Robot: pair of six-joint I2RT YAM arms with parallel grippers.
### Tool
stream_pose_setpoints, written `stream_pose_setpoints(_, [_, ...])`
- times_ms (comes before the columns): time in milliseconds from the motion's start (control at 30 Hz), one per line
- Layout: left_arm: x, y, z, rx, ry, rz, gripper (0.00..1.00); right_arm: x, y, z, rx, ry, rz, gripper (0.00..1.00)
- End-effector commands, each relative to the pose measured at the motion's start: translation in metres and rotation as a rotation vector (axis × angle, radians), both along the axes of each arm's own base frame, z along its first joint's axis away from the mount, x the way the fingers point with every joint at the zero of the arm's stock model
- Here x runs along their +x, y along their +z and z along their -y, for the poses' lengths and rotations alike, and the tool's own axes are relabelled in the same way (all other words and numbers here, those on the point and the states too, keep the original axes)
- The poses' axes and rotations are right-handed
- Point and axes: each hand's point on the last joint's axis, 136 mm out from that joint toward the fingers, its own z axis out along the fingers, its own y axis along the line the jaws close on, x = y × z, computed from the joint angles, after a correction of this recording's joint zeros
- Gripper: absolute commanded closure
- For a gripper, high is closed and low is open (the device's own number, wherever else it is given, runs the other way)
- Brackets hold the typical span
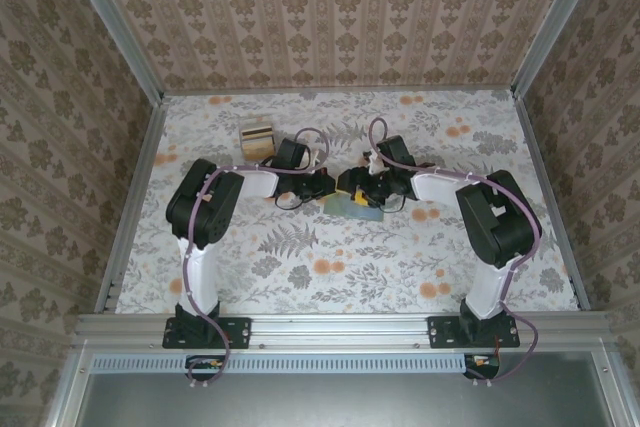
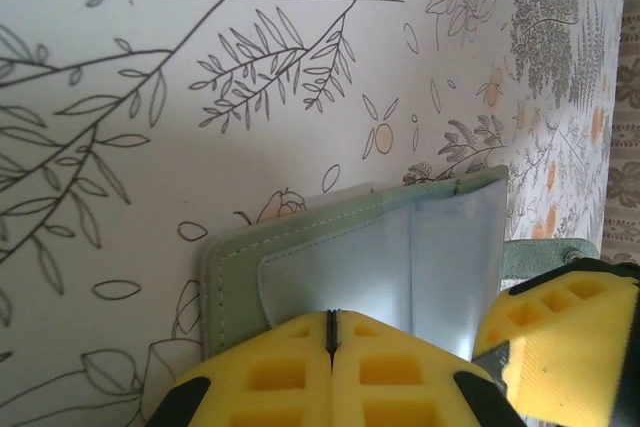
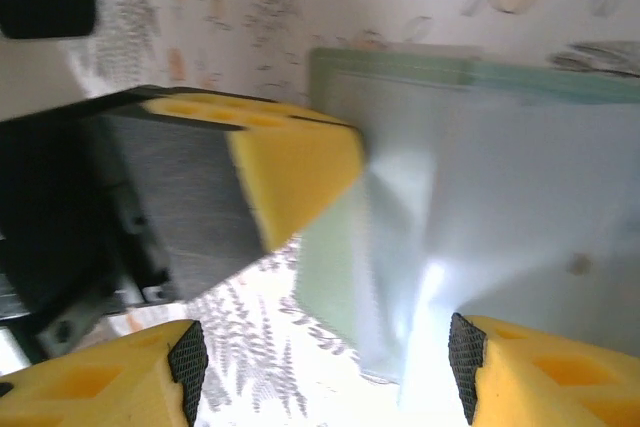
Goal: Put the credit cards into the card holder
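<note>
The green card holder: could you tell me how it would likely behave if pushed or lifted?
The card holder is probably floppy: its clear pockets crease and bulge. Lying open and flat, it would likely slide, not tip. The glossy plastic looks rather slippery to pinch.

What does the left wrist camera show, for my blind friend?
A green card holder lies open on the flowery table, its clear pockets showing. The left gripper has its yellow fingers shut together at the holder's near edge.
</note>
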Motion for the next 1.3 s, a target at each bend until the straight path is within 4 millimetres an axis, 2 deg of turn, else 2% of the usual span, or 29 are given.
stream_pose_setpoints(0, [-0.011, -0.018, -0.018, 0.087, 0.021, -0.032, 1.0, -0.008, -0.002, 0.017, -0.124, 0.009, 0.002, 0.32])
stream_pose_setpoints(100, [-0.011, -0.018, -0.017, 0.082, 0.021, -0.034, 1.0, -0.012, -0.002, 0.026, -0.184, 0.008, -0.001, 0.31])
stream_pose_setpoints(200, [-0.012, -0.018, -0.016, 0.076, 0.019, -0.033, 1.0, -0.016, -0.014, 0.04, -0.284, 0.005, -0.033, 0.32])
stream_pose_setpoints(367, [-0.008, -0.006, -0.016, 0.036, 0.031, -0.021, 1.0, -0.021, -0.018, 0.059, -0.492, 0.016, -0.042, 0.33])
stream_pose_setpoints(433, [-0.005, 0.007, -0.014, -0.008, 0.035, -0.004, 0.85, -0.025, -0.019, 0.063, -0.563, 0.036, -0.053, 0.34])
stream_pose_setpoints(567, [0.0, 0.039, -0.013, -0.102, 0.039, 0.025, 0.71, -0.026, -0.027, 0.064, -0.637, 0.062, -0.075, 0.35])
stream_pose_setpoints(633, [0.002, 0.057, -0.013, -0.144, 0.024, 0.04, 0.68, -0.026, -0.031, 0.067, -0.706, 0.077, -0.074, 0.36])
stream_pose_setpoints(767, [0.003, 0.083, -0.016, -0.205, 0.013, 0.05, 0.67, -0.022, -0.024, 0.066, -0.763, 0.094, -0.035, 0.36])
stream_pose_setpoints(867, [0.011, 0.093, -0.033, -0.206, 0.048, 0.068, 0.67, -0.02, -0.016, 0.069, -0.787, 0.087, -0.026, 0.37])
stream_pose_setpoints(967, [0.013, 0.097, -0.047, -0.185, 0.078, 0.085, 0.67, -0.017, 0.002, 0.066, -0.791, 0.087, 0.012, 0.4])
stream_pose_setpoints(1067, [0.014, 0.1, -0.062, -0.164, 0.107, 0.099, 0.68, -0.015, 0.018, 0.054, -0.75, 0.099, 0.048, 0.41])
stream_pose_setpoints(1267, [0.013, 0.112, -0.096, -0.082, 0.175, 0.142, 0.68, -0.01, 0.019, 0.01, -0.617, 0.172, 0.112, 0.42])
